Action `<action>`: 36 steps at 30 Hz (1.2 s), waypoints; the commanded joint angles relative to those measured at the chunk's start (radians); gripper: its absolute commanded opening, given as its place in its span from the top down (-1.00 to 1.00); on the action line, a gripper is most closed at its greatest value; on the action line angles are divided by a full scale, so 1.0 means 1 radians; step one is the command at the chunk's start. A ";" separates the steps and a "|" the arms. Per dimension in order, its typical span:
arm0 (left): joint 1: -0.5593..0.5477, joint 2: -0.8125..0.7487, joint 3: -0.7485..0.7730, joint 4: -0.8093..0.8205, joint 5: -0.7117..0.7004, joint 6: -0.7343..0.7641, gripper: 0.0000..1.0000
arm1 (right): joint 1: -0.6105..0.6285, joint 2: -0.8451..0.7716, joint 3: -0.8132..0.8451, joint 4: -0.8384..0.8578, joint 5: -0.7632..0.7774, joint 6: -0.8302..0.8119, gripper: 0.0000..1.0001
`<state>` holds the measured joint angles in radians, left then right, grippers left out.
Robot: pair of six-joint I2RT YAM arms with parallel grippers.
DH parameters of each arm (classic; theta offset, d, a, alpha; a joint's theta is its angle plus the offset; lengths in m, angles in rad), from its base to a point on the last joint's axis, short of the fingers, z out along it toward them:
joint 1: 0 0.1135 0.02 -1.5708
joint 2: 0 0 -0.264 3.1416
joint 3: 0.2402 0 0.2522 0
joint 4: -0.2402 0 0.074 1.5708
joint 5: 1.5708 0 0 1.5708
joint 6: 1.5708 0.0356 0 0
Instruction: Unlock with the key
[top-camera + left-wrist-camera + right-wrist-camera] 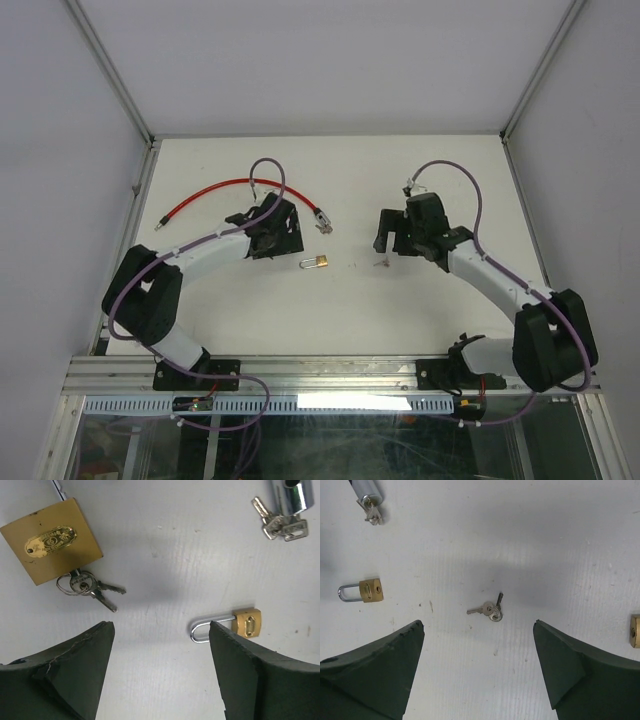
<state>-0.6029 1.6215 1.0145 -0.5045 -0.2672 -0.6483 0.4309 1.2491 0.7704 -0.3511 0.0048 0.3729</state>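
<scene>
The keys (490,611) lie at the worktop (430,190) centre, right of the padlock (362,591), squarely ahead of the right jaws, which stand apart; one blade points toward the left edge; left jaws likewise apart.

My overhead camera looks down from above and behind both arm bases (190,372) onto the whole tabletop (350,310). Each wrist camera rides its arm and looks almost straight down, close to the surface. Both wrist views and the overhead share the small brass padlock (370,590).
</scene>
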 commanded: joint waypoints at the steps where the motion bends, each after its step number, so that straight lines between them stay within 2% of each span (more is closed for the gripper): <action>1: -0.012 -0.112 -0.033 0.118 0.101 -0.017 -0.57 | -0.009 0.100 0.105 -0.022 -0.035 -0.043 -0.86; 8: -0.094 -0.073 0.033 0.162 0.137 0.043 -0.61 | -0.021 0.251 0.165 -0.002 -0.029 -0.040 -0.74; 12: -0.134 0.016 0.123 0.176 0.145 0.078 -0.61 | -0.033 0.236 0.147 0.013 -0.016 -0.038 -0.74; 21: -0.137 0.259 0.312 0.139 0.163 0.154 -0.60 | -0.045 0.140 0.048 0.046 -0.011 -0.015 -0.75; 31: -0.172 0.333 0.317 0.131 0.239 0.218 -0.38 | -0.045 0.044 -0.037 0.081 -0.018 0.007 -0.74; 36: -0.197 0.311 0.286 0.121 0.276 0.240 -0.20 | -0.045 0.002 -0.062 0.068 -0.022 0.006 -0.75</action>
<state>-0.7738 1.9465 1.3006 -0.3885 -0.0513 -0.4511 0.3897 1.3075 0.7155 -0.3244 -0.0135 0.3664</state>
